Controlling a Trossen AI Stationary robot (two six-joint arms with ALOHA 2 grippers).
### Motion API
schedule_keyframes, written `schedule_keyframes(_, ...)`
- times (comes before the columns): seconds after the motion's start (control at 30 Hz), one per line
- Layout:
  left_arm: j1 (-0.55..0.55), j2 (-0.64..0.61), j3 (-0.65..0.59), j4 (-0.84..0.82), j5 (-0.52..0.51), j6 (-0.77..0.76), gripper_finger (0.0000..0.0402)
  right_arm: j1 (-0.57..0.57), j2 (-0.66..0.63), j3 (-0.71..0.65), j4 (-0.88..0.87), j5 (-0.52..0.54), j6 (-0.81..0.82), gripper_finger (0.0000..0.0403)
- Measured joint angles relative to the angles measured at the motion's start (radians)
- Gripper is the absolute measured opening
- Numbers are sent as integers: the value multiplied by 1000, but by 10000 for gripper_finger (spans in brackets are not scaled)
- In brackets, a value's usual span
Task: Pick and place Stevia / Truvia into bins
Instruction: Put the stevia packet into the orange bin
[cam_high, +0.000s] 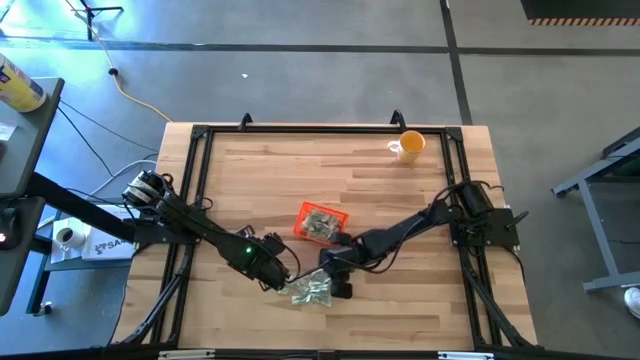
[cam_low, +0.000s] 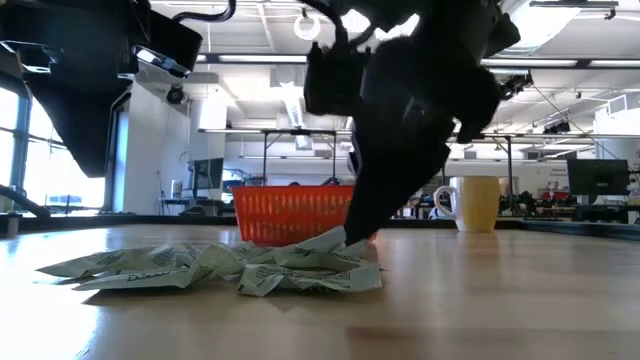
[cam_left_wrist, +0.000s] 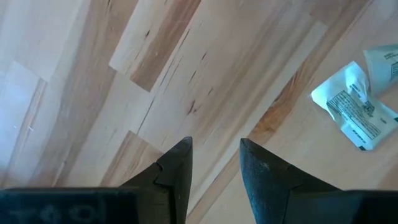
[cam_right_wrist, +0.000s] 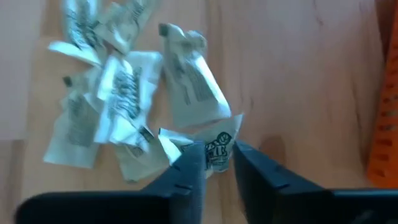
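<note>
The right hand (cam_right_wrist: 217, 163) is down at the near pile of packets (cam_high: 312, 290) on the table (cam_high: 400, 290), fingers closing on one packet (cam_right_wrist: 219, 148). The left hand (cam_left_wrist: 215, 163), fingers apart and holding nothing, hovers just beside the pile. Beyond both hands sits the tray (cam_high: 321, 222), packets inside.
</note>
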Motion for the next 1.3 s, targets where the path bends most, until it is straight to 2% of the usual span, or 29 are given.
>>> schedule_keyframes(0.2, 0, 0, 0, -1, -5, 4, 168, 0, -8, 0, -45, -9, -1, 8)
schedule_keyframes(0.43, 0, 0, 0, 19, -6, 30, 168, 13, -133, -1, -169, 44, -3, 3)
schedule_keyframes(0.53, 19, 0, 0, 83, -5, 62, 168, 6, -223, -1, -242, 128, 32, 5)
schedule_keyframes(0.63, 50, -2, 0, 151, -4, 102, 168, -38, -288, 2, -241, 195, 45, 4)
schedule_keyframes(0.73, 83, -20, 1, 186, -3, 142, 168, -117, -289, 2, -231, 181, 10, 2)
schedule_keyframes(0.8, 99, -37, 1, 194, 0, 165, 168, -182, -267, -1, -218, 119, -22, 5)
schedule_keyframes(0.9, 114, -64, 1, 212, 20, 185, 168, -254, -231, -1, -190, -8, -62, 27)
schedule_keyframes(1.0, 114, -85, 1, 235, 25, 186, 168, -285, -205, -1, -189, -41, -81, 73)
schedule_keyframes(1.17, 111, -122, 1, 308, 13, 159, 168, -293, -204, 0, -184, 29, -96, 163)
schedule_keyframes(1.3, 112, -126, 1, 323, -12, 159, 168, -282, -186, 0, -202, 61, -128, 202)
